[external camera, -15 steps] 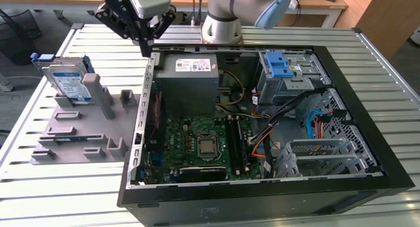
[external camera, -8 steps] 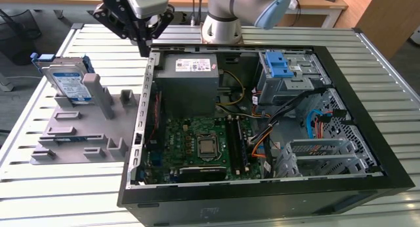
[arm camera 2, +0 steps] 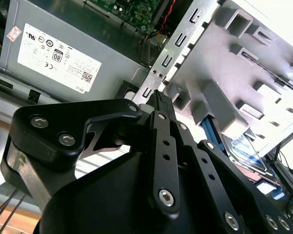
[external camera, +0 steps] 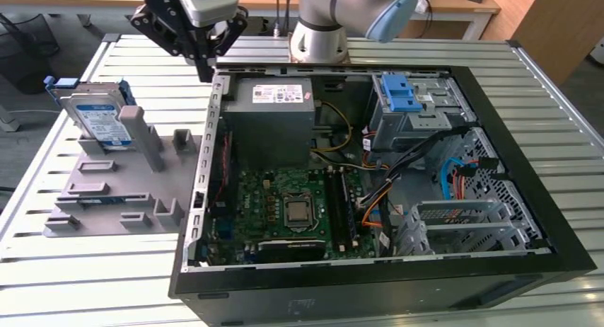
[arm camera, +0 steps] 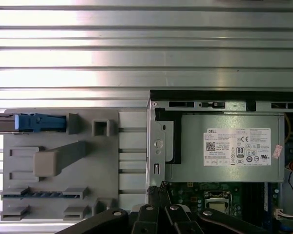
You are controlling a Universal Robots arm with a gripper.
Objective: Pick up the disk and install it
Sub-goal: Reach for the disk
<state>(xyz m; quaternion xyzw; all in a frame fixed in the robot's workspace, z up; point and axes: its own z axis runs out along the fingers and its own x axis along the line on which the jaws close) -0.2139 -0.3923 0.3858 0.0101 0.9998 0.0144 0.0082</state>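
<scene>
We judge the task barely begun. The disk (external camera: 99,119) stands on edge in a slot of the grey holder (external camera: 113,192), close to the table (external camera: 95,274) edge at the exterior view's left and toward its far corner, its blue bracket uppermost and nothing touching it. The gripper (external camera: 203,73) hangs above the left wall of the open computer case (external camera: 528,129), just beside the power supply (external camera: 274,107) and between the holder and the case, well apart from the disk. In the second wrist view its fingers (arm camera 2: 165,146) are drawn together at the tips and carry nothing. So neither the pick-up nor the install has been done. The drive cage (external camera: 420,122) with its blue latch (external camera: 409,93) sits inside the case at the far side.
</scene>
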